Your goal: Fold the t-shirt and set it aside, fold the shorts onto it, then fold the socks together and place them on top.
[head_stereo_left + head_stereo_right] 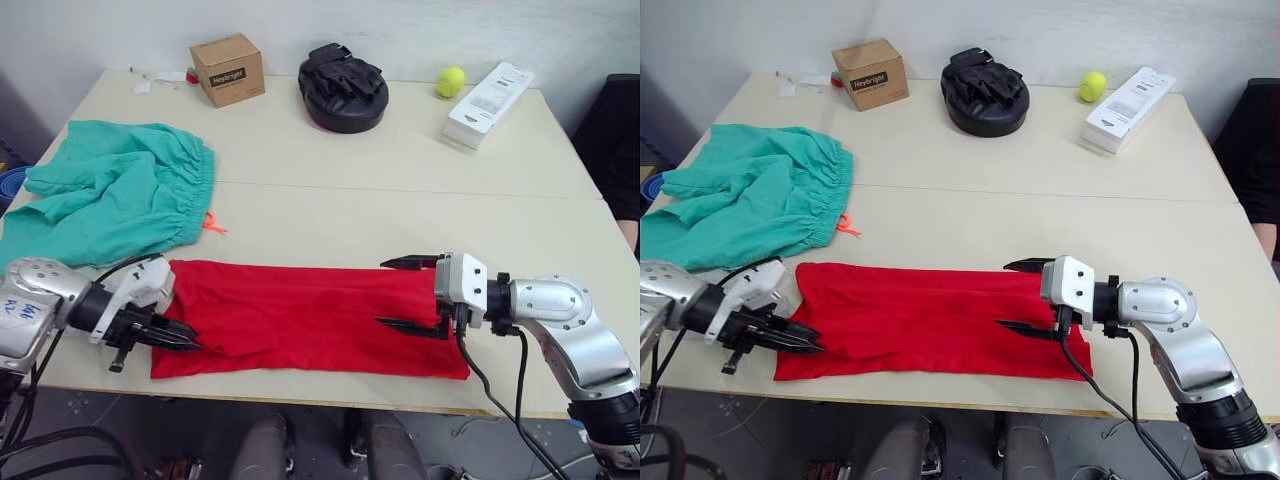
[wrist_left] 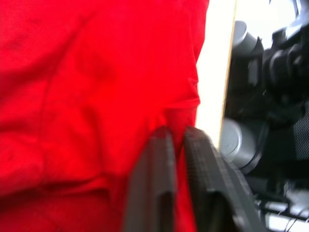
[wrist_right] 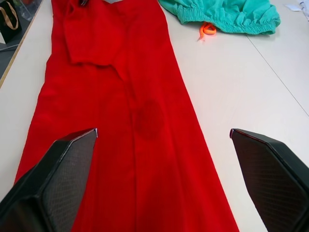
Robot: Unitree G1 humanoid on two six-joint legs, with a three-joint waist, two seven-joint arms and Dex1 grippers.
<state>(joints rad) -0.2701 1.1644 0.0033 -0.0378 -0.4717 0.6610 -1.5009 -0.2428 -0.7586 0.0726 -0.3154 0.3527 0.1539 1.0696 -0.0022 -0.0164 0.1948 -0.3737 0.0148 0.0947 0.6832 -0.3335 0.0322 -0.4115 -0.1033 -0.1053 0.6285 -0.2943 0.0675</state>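
Red fabric stretches in a long narrow band along the near edge of the table point(image 1: 420, 160) — the t-shirt point(image 1: 300, 315), already folded lengthwise, lies flat with a few soft creases. Our left gripper is at its left end, its two black fingers nearly closed over the cloth but not holding it; the wrist view shows the pads point(image 2: 159, 188) nearly closed with red fabric beneath them. Our right gripper point(image 1: 410, 293) hovers at the opposite end, its fingers spread wide, one above the shirt's far edge and one over its middle, gripping nothing.

We judge the shirt light, limp and easily dragged — it will sag and bunch wherever it is not supported, so the sound hold is at the corners of each short end, lifted together, to bring one end over the other.

Behind the left end lie the shorts point(image 1: 115, 195), teal-green and rumpled, their orange drawstring point(image 1: 211, 224) trailing just beyond the shirt's corner. Farther back stand a cardboard box point(image 1: 228, 69), a black padded mitt point(image 1: 342, 88), a tennis ball point(image 1: 450, 81) and a white box point(image 1: 488, 104), all well apart from the garments.
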